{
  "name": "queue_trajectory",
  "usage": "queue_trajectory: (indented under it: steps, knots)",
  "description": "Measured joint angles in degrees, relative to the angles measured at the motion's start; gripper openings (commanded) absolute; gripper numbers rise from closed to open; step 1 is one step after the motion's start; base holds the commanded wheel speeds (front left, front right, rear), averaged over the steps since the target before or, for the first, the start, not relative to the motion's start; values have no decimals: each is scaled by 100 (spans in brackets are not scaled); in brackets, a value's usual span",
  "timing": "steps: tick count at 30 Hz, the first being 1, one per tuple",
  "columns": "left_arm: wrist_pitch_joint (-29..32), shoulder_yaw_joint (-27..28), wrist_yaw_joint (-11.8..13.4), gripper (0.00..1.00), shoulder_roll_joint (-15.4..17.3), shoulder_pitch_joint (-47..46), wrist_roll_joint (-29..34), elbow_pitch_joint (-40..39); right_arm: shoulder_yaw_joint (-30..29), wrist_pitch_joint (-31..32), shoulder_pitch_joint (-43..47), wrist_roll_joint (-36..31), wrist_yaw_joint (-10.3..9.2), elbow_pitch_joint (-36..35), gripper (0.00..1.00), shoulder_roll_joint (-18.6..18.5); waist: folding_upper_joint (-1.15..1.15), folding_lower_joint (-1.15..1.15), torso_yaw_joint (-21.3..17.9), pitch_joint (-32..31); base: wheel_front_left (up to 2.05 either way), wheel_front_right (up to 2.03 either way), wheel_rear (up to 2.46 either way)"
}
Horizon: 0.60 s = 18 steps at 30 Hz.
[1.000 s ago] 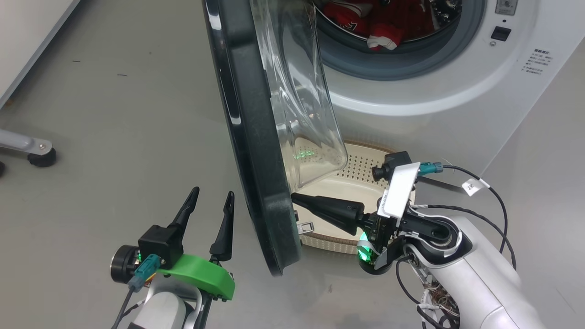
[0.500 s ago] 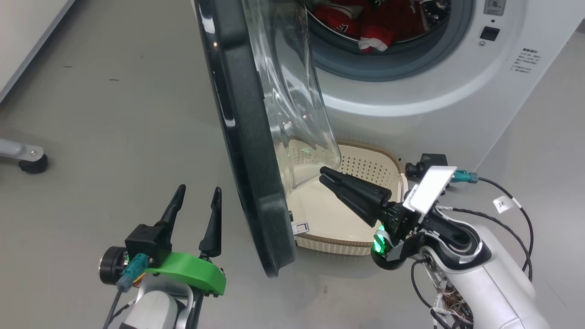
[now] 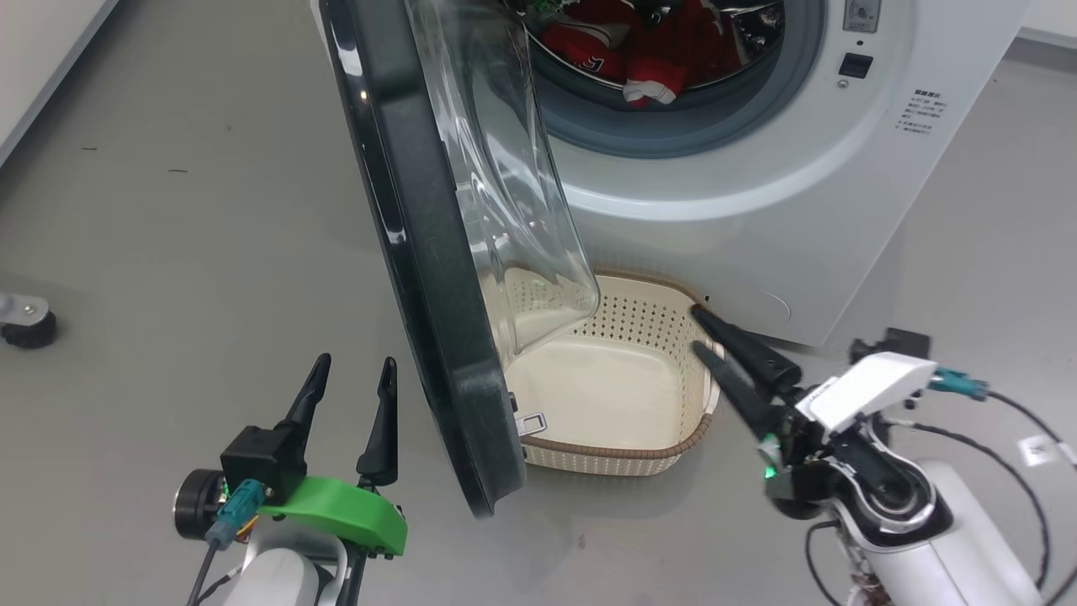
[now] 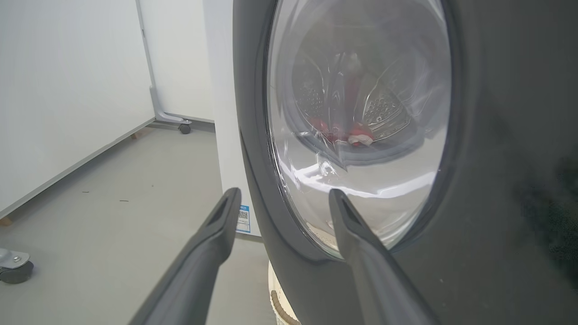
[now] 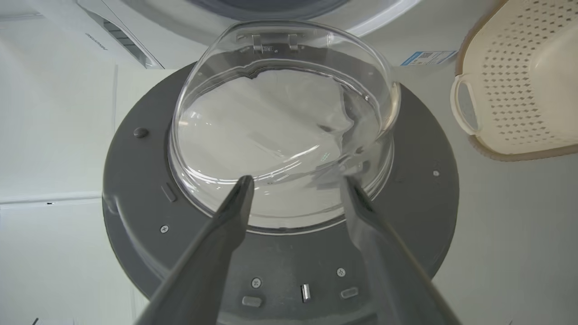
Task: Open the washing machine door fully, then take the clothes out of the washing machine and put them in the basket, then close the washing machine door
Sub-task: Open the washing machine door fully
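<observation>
floor: grey, smooth (few specks) | wall: white | caster: black, left

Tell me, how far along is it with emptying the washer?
Done: the door stands swung out from the washer, though perhaps not fully. In hand: nothing; the left end effector and right end effector are open and empty. Left: the red clothes lie inside the washer, the basket is empty, and the door needs closing.

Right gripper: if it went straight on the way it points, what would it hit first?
Probably the door's glass bowl, straight ahead of the right gripper; depth is hard to judge.
</observation>
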Motion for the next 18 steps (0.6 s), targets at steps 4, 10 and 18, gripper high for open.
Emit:
queue_trajectory:
  steps: [4, 10, 18]
  knots:
    - [0, 1, 0, 100, 3, 8, 0, 12, -99, -569, 108, -854, 0, -31, 100, -330, 0, 0, -32, -2, 0, 0, 0]
    - [0, 9, 0, 100, 8, 13, 0, 45, 90, -1380, 116, -2260, 0, -129, 100, -722, 0, 0, -73, -7, 0, 0, 0]
    - [0, -1, -2, 100, 7, 32, 0, 103, 382, -2631, 116, -4038, 1, -135, 100, -1182, 0, 0, -68, -59, 0, 0, 0]
